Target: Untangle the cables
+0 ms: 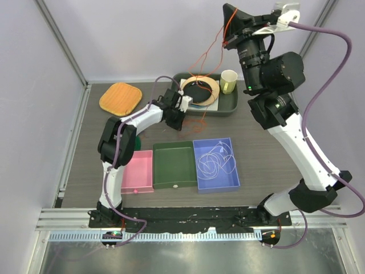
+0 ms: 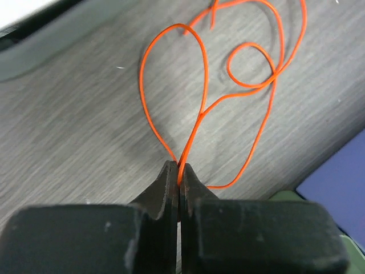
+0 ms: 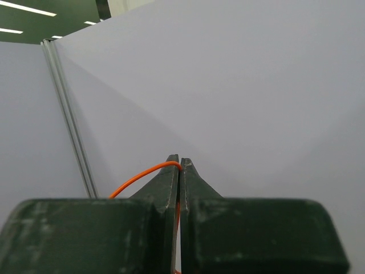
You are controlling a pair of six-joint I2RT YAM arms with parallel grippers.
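Left pincer (image 2: 179, 166) clamped on orange cable (image 2: 191, 138), low toward the worktop's (image 2: 85, 131) far edge; right pincer (image 3: 179, 160) clamped on same strand, held high. Light, limp, slippery: likely best gripped beside crossings, drawn gently.

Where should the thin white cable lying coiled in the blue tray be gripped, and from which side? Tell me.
Grip the thin white cable on an outer arc of its coil, away from the crossings in the middle, so that the fingers likely close on one strand only. Come straight down from above: it lies flat on the floor of the blue tray, whose raised walls would likely block a sideways approach.
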